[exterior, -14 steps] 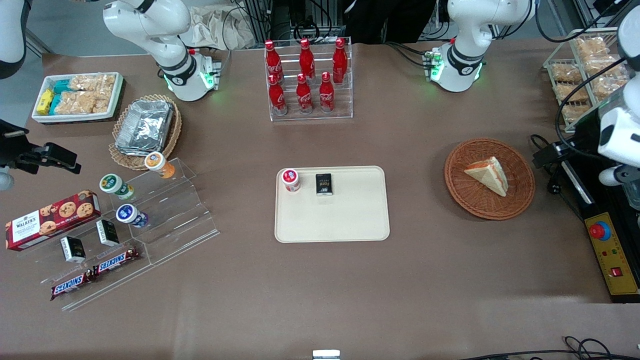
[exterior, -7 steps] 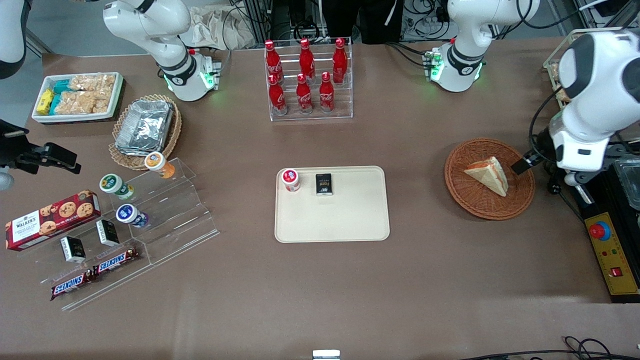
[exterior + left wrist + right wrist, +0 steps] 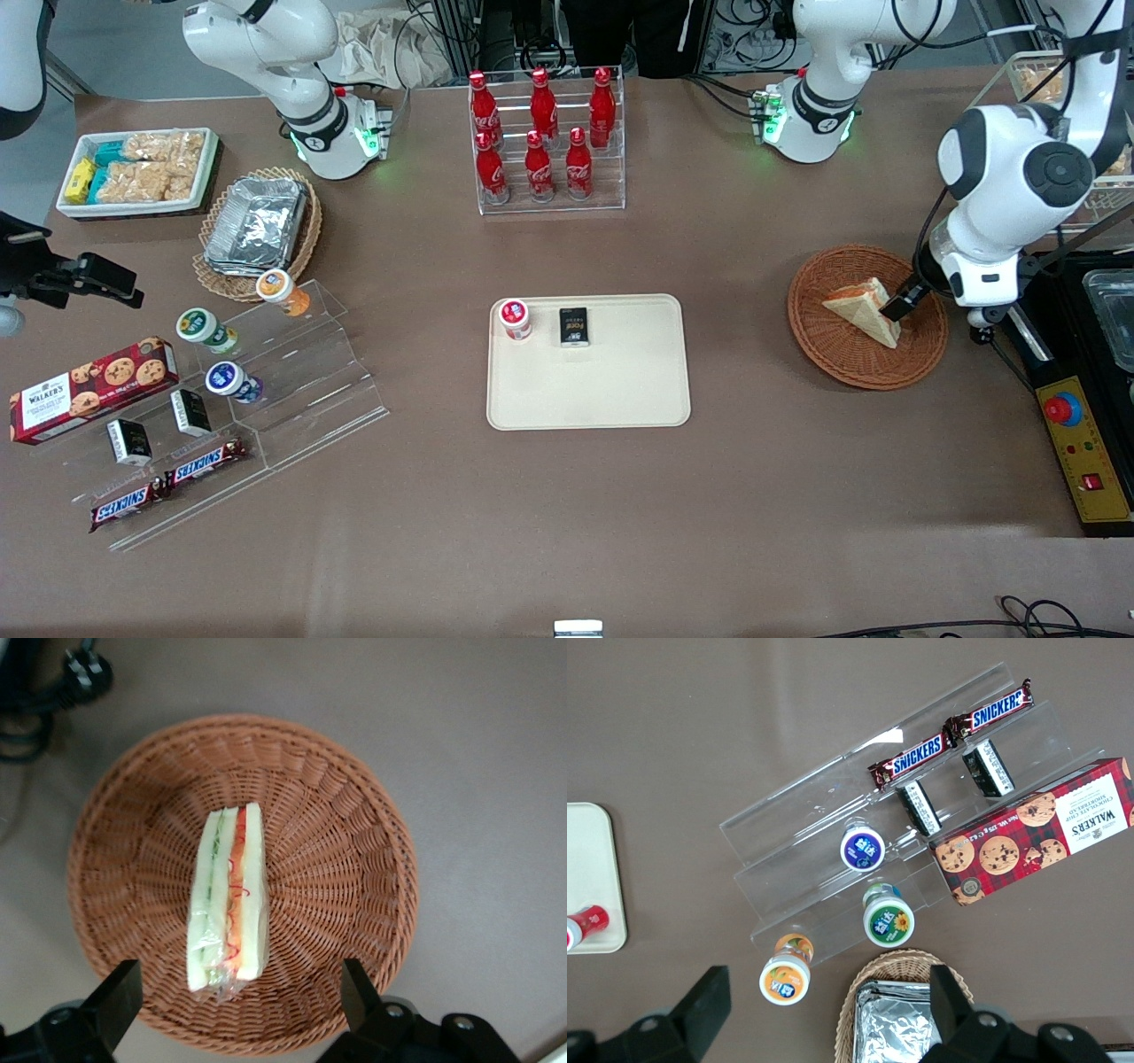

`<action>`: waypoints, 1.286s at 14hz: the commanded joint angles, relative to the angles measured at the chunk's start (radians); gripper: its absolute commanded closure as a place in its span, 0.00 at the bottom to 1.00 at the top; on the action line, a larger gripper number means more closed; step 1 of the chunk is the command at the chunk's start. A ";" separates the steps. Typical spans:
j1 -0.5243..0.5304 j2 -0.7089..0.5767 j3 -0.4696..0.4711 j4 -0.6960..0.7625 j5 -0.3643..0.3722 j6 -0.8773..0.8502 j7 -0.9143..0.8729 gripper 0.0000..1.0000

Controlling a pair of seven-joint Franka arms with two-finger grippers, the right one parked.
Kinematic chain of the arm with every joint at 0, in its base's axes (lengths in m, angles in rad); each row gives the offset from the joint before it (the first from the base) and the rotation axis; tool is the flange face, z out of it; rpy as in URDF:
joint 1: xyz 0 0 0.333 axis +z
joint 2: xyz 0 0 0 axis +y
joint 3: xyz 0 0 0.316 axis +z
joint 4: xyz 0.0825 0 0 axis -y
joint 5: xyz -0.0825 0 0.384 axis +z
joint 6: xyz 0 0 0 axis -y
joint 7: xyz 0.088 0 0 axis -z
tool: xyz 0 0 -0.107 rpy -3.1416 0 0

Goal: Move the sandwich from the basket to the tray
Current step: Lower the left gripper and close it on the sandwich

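The sandwich [image 3: 861,309], a white-bread wedge in clear wrap with orange-red and green filling, lies in the round reddish-brown basket [image 3: 824,356] toward the working arm's end of the table. My gripper [image 3: 897,306] hovers over the basket, open. In the left wrist view the sandwich [image 3: 229,904] rests on the basket's weave [image 3: 354,859]. The gripper [image 3: 237,976] is above the sandwich's wrapped end, and its dark fingers [image 3: 120,992] stand wide apart with nothing between them. The cream tray [image 3: 602,390] sits at the table's middle.
A red-lidded pot [image 3: 515,318] and a small black box [image 3: 574,325] stand on the tray. A rack of cola bottles [image 3: 542,142] is farther from the camera. A yellow control box [image 3: 1083,452] and cables [image 3: 84,669] lie beside the basket.
The working arm has swung in from the table's end toward the middle. Its gripper, earlier off the basket's rim, now hangs over the sandwich. Nothing else moved.
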 commanded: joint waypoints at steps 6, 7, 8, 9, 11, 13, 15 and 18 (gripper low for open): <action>0.000 0.134 0.020 -0.141 -0.041 0.312 -0.040 0.00; 0.000 0.150 0.030 -0.155 -0.041 0.345 -0.040 0.00; 0.000 0.165 0.035 -0.158 -0.041 0.368 -0.040 0.00; 0.000 0.177 0.035 -0.158 -0.041 0.378 -0.040 0.00; 0.000 0.177 0.037 -0.155 -0.042 0.376 -0.042 0.00; -0.001 0.180 0.037 -0.146 -0.044 0.372 -0.063 0.21; -0.011 0.174 0.031 -0.120 -0.041 0.366 -0.167 0.93; -0.014 0.164 -0.008 -0.071 -0.042 0.300 -0.184 1.00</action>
